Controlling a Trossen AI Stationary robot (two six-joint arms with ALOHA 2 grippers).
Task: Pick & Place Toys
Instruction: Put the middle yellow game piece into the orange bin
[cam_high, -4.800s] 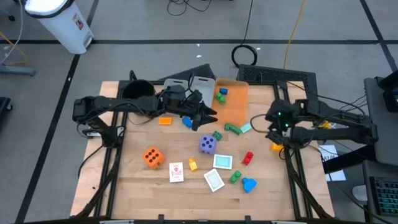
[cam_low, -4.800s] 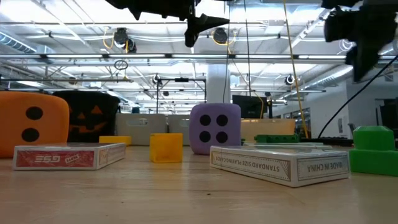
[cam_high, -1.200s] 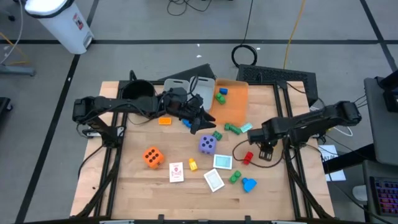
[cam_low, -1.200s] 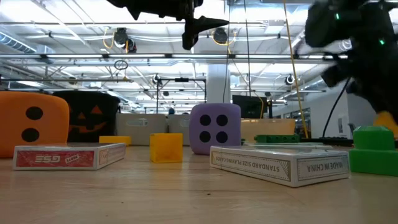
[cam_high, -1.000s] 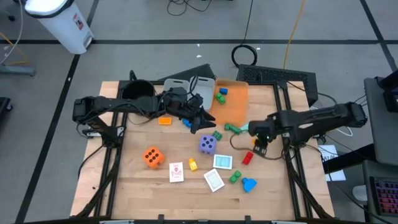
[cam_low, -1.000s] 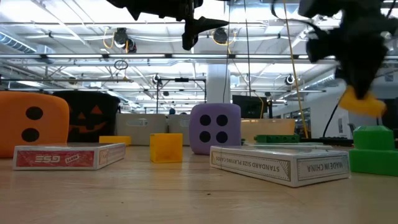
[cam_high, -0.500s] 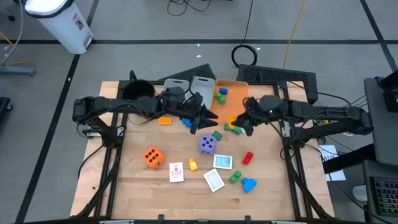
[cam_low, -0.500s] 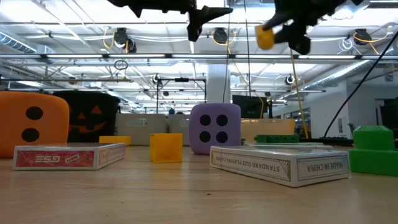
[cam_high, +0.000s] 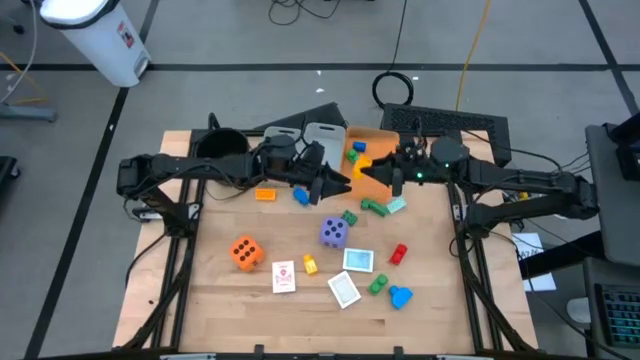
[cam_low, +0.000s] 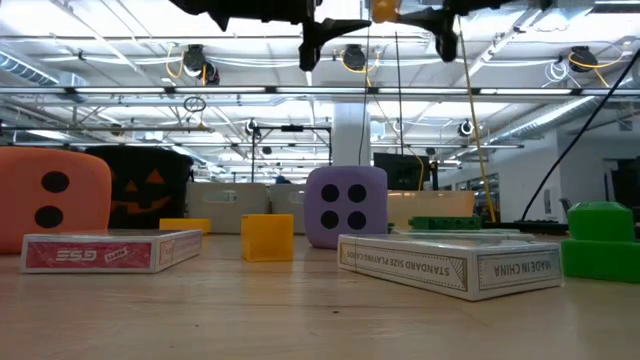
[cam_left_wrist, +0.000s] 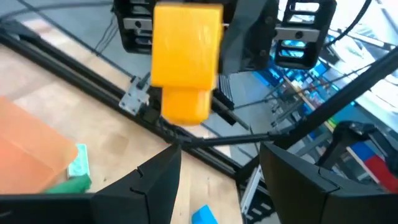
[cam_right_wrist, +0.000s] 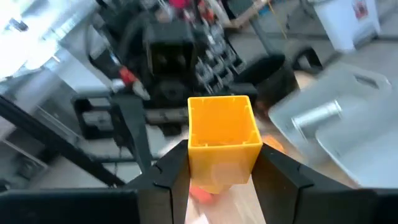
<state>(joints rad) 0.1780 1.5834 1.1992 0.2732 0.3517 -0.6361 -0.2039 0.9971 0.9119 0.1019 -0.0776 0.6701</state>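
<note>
My right gripper is shut on a yellow plastic block high above the table, by the orange bin. The block also shows in the left wrist view and at the top of the low view. My left gripper hangs open and empty just left of the bin, facing the right gripper. On the table lie a purple die, an orange die, a red block, a blue block and cards. My right gripper pinches the yellow block by two opposite sides between its two fingers. The fingers come from the table's right side, pointing toward the left. The block is lifted clear of the table, its hollow open side toward the wrist camera.
A grey bin and a black pot stand at the far edge, left of the orange bin. Green blocks and a teal card lie just in front of the orange bin. A keyboard sits at the far right.
My right gripper has carried the yellow block up from near the red block, toward the table's far edge and left, to the orange bin. The block stays pinched and has risen to the top of the low view. My left gripper has stayed about where it was.
</note>
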